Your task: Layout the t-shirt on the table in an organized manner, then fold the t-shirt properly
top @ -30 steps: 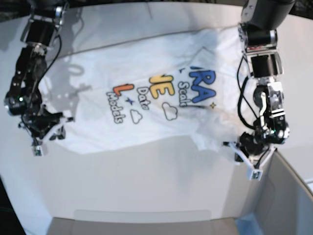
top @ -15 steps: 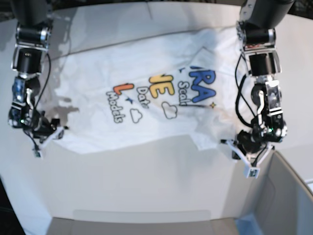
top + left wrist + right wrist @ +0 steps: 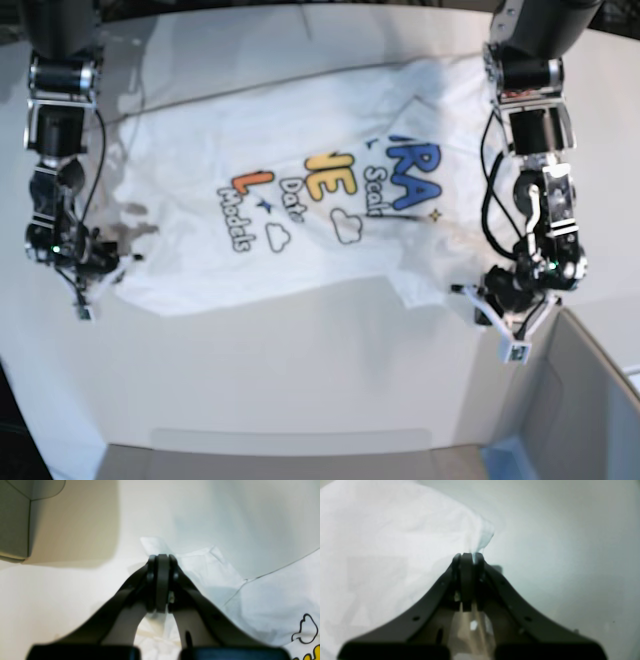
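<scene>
Both grippers are pinched tight on cloth: the left gripper (image 3: 161,557) clamps a corner of the t-shirt (image 3: 300,190), the right gripper (image 3: 467,555) nips its opposite edge. Between them the t-shirt lies spread print-up on the white desk (image 3: 300,370).

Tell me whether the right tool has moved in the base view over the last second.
Yes. The right tool has shifted toward the view's left and slightly down along the t-shirt edge, and has closed on it.
</scene>
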Controlling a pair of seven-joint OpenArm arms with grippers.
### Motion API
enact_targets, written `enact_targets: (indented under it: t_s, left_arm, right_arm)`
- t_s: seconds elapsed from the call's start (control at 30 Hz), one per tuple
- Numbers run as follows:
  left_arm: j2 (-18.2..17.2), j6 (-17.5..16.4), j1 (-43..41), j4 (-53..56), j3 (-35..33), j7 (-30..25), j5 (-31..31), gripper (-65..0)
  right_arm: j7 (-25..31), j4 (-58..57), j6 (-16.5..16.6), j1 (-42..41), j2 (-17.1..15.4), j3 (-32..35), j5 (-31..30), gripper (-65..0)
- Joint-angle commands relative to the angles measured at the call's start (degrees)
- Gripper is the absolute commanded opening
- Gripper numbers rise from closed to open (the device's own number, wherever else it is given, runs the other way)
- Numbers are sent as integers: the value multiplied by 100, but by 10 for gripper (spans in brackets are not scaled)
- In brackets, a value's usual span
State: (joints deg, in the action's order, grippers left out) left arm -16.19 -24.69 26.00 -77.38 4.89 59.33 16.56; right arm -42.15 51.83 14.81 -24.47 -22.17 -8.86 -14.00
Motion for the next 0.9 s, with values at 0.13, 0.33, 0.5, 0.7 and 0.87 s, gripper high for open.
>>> enact_targets:
  t_s: [0.13, 0.33, 0.5, 0.7, 0.87]
  left_arm:
    - [-56, 3, -46, -371, 17, -109, 45, -650]
    - [-56, 3, -152, -538, 17, -109, 45, -650]
    - [-56, 3, -152, -538, 17, -109, 37, -650]
    - [-56, 3, -195, -538, 17, -109, 37, -650]
    - [-56, 3, -231, -538, 17, -109, 37, -650]
  right_arm:
    - [-739, 922, 9, 324, -20, 29, 437, -650]
    - [-818, 2505, 18, 939, 77, 196, 648, -650]
    - [-1029, 3296, 18, 1370, 94, 706, 1123, -650]
    - [-1020, 4236, 18, 1836, 200, 1480, 2213, -650]
    - [-1020, 4351, 18, 1959, 200, 2543, 3286, -650]
